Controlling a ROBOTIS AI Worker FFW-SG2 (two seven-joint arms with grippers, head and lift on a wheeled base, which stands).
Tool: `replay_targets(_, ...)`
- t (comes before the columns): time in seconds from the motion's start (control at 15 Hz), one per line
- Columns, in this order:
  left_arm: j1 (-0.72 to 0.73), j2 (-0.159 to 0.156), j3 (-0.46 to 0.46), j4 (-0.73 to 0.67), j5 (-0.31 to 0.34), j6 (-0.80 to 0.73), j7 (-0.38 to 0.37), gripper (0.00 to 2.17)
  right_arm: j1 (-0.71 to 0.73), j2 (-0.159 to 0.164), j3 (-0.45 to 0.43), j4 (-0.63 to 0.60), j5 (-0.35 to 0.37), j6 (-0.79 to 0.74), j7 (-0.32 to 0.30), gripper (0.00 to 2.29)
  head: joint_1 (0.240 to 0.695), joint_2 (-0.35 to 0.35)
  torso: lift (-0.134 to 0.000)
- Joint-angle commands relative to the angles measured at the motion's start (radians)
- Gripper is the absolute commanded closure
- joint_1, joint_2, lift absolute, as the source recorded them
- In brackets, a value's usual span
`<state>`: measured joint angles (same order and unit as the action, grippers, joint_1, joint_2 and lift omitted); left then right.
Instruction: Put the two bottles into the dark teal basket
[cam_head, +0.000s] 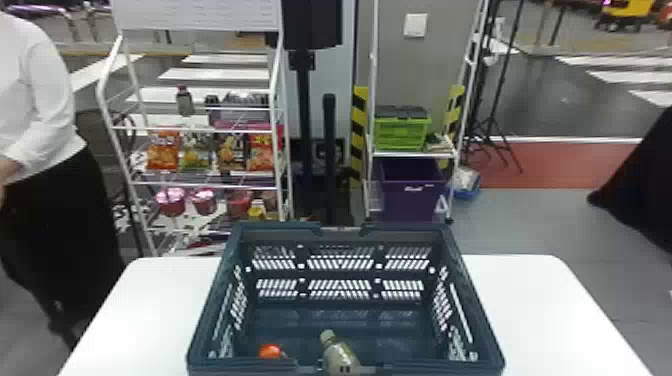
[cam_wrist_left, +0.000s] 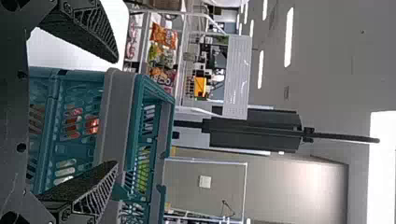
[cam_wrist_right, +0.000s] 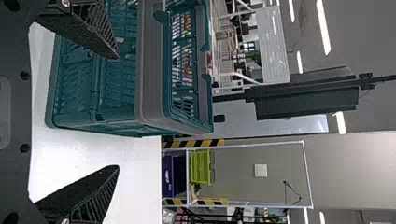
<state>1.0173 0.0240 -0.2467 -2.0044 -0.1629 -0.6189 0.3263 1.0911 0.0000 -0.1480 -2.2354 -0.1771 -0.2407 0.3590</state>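
One bottle (cam_head: 340, 356) and, apparently, its orange-capped mate (cam_head: 270, 351) rest inside the basket (cam_head: 410, 230) at the near side — loading looks complete — with left claw (cam_wrist_left: 116, 112) and right claw (cam_wrist_right: 117, 113) spread, empty.

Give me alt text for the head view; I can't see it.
A dark teal basket on a white table holds a bottle and something orange at its near side. Behind it, a snack rack stands left of a green crate and purple bin.

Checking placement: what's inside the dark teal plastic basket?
In the basket, by its near wall: a tilted greenish, pale-capped bottle; left of it, a round orange-red top. That wall hides both lower parts from above; side slots show orange-red patches, no full shape.
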Motion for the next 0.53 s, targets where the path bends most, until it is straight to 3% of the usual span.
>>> replay_targets(0.0, 0.001, 0.001, 0.001, 0.006, 0.0, -0.001, 0.002, 0.11, 0.0, 0.001, -0.008, 0.0, 0.004, 0.001, 0.001, 0.04, 0.499, 0.0, 0.0)
replay_targets(0.47, 0.021, 0.04, -0.012, -0.004, -0.01, -0.011, 0.048, 0.11, 0.027, 0.001, -0.027, -0.006, 0.019, -0.027, 0.046, 0.04, 0.499, 0.0, 0.0)
